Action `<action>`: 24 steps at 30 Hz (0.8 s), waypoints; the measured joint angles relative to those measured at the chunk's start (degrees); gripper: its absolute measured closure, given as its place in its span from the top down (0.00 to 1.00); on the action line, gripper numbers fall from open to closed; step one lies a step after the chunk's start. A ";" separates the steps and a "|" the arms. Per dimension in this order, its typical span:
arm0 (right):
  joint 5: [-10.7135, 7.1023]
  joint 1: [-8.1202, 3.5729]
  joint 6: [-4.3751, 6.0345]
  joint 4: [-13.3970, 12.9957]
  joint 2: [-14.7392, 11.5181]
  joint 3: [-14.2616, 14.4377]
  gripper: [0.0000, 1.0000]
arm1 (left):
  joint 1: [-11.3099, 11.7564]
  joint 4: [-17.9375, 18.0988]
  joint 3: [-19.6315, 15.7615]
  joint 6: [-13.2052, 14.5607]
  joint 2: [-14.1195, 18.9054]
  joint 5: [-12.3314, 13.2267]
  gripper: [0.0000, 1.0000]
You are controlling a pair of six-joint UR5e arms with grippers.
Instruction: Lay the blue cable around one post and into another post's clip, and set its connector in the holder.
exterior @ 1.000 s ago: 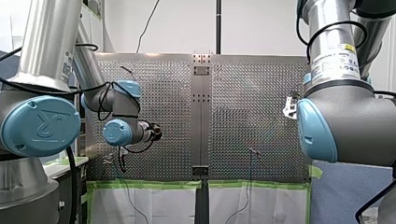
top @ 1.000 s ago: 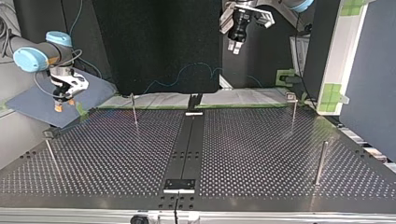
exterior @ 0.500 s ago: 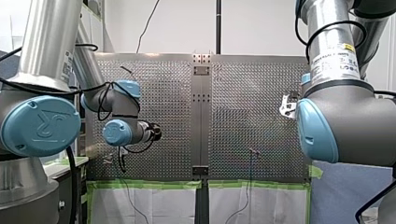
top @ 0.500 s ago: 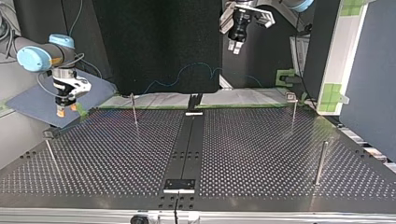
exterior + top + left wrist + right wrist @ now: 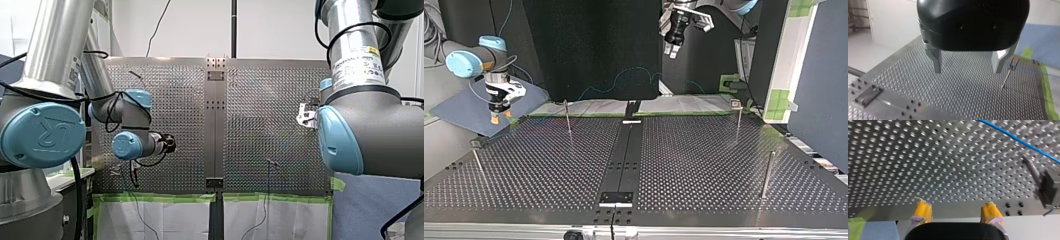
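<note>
At the top view's left, my right gripper (image 5: 500,117) hangs above the far corner of the perforated table (image 5: 704,165), over a blue-grey mat (image 5: 459,107), touching nothing. Its own wrist view shows the yellow pads (image 5: 923,210) standing well apart with only bare plate between them. Ahead of those pads and off to one side, the blue cable (image 5: 1020,141) runs in a straight slanted line across the plate, passing just beside a post with a dark clip block (image 5: 1049,187); contact between cable and clip cannot be determined. My left gripper (image 5: 670,50) is held high above the table's far edge, in front of a black backdrop panel (image 5: 594,45). Its wrist view shows the two metal fingers (image 5: 936,61) spread wide and empty. Beyond one finger a thin post (image 5: 1007,75) rises from the plate, and the cable crosses close behind its top, near the green tape (image 5: 1046,82) on the table's edge. The top view shows the cable as a thin looping line low against the backdrop panel, along the far edge. No gripper is touching the cable. The connector and the holder cannot be made out in any view.
</note>
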 joint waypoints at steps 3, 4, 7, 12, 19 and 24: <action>0.20 0.36 -0.45 0.19 0.02 0.93 0.98 | -0.70 1.58 1.09 -0.44 -1.59 1.39 1.00; 0.34 0.47 -0.51 0.18 0.03 1.28 0.98 | -1.11 2.22 1.62 -0.80 -2.23 1.73 1.00; 1.20 0.79 -0.42 -0.36 0.04 2.65 0.98 | -2.45 3.83 3.14 -2.08 -3.84 1.48 1.00; 3.12 0.56 0.96 -2.40 0.08 5.03 0.98 | -4.80 3.89 5.54 -4.30 -6.29 -0.46 1.00; 5.00 -0.04 2.38 -5.70 0.18 8.36 0.98 | -8.42 0.95 9.16 -6.13 -9.92 -4.02 1.00; 6.32 -0.31 2.29 -8.22 0.21 10.90 0.98 | -10.91 -0.10 11.66 -7.22 -12.40 -4.31 1.00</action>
